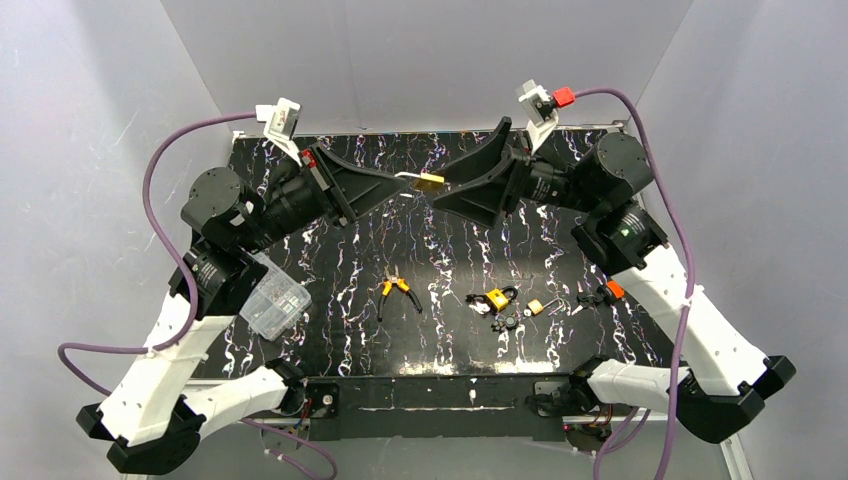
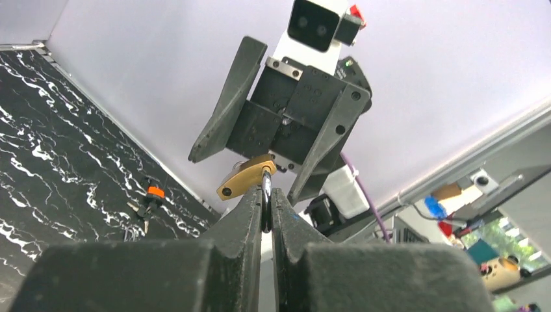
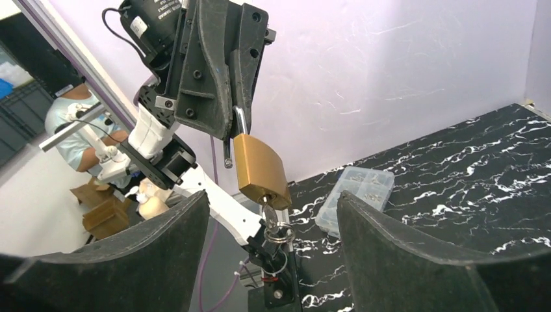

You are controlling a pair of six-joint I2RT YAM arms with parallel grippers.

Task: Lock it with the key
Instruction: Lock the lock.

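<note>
Figuring the weak spot here is the grip: the left gripper [image 2: 265, 195] is clamped on nothing but the thin shackle [image 3: 239, 120], so the padlock [image 3: 260, 170] hangs off it in mid-air over the far end of the table [image 1: 450, 250], free to swivel. The key [image 3: 273, 214] is in the keyhole at the bottom with its ring [image 3: 279, 234] dangling. The right gripper [image 3: 271, 198] faces it with jaws wide apart, one either side of the key, holding nothing. If those jaws close off-centre they'd likely shove the body round the shackle instead of catching the key, or snag the ring and tug the key out. The shackle's short leg looks out of the body too, so a turn alone probably won't lock it. Room-wise, the two grippers are nose to nose and the back wall sits close behind. There's open air below, and the pliers [image 1: 398, 292] and spare locks [image 1: 495, 299] are well apart, down near the bases.
</note>
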